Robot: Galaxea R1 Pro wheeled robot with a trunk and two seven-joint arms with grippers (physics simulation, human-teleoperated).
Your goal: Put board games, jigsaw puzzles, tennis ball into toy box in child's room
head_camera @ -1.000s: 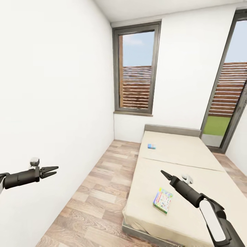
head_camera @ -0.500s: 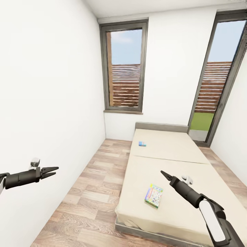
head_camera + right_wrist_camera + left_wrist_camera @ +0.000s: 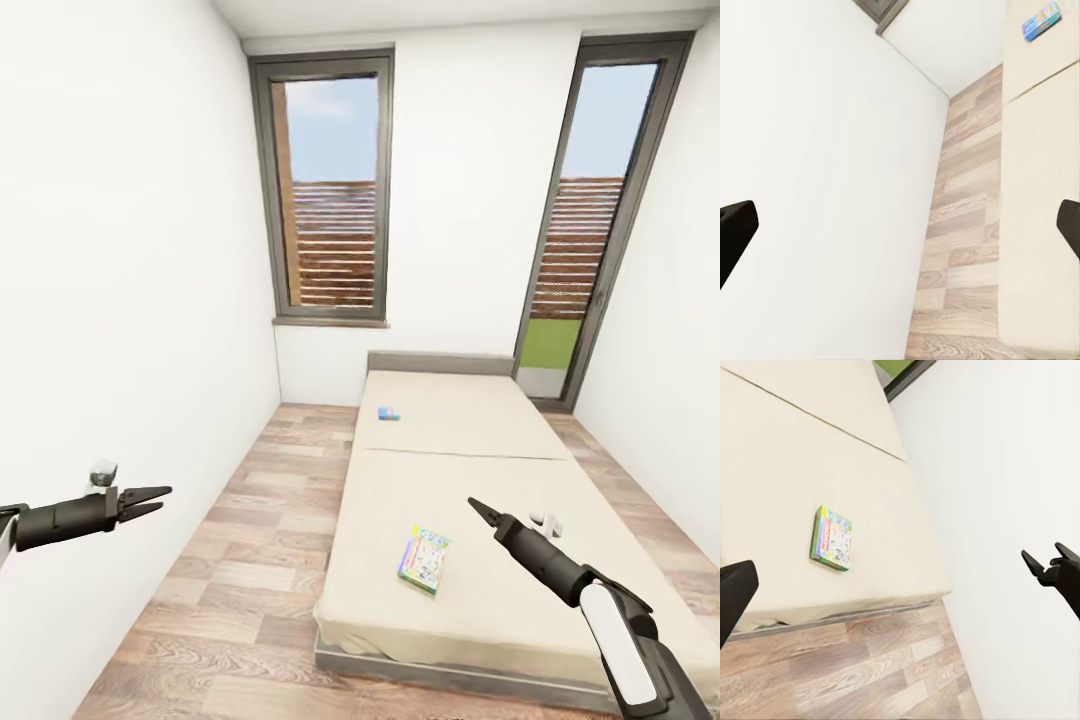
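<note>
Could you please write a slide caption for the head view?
Two board games lie on the bed; both end effectors empty.

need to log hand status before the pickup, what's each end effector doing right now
Left end effector: open, holding nothing.
Right end effector: looks open, holding nothing.

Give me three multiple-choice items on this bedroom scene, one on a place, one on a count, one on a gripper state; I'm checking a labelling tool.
1. Where does the small blue board game lie?
A. on the bed, on the half nearer the headboard
B. on the floor
C. on the window sill

2. How many board games lie on the bed?
A. one
B. two
C. four

3. How does the left gripper stand?
A. shut on a game
B. open and empty
C. shut on nothing

Answers: 1 A, it sits beyond the mattress seam. 2 B, the blue one and the green-edged board game. 3 B, its fingers are spread with nothing between them.
</note>
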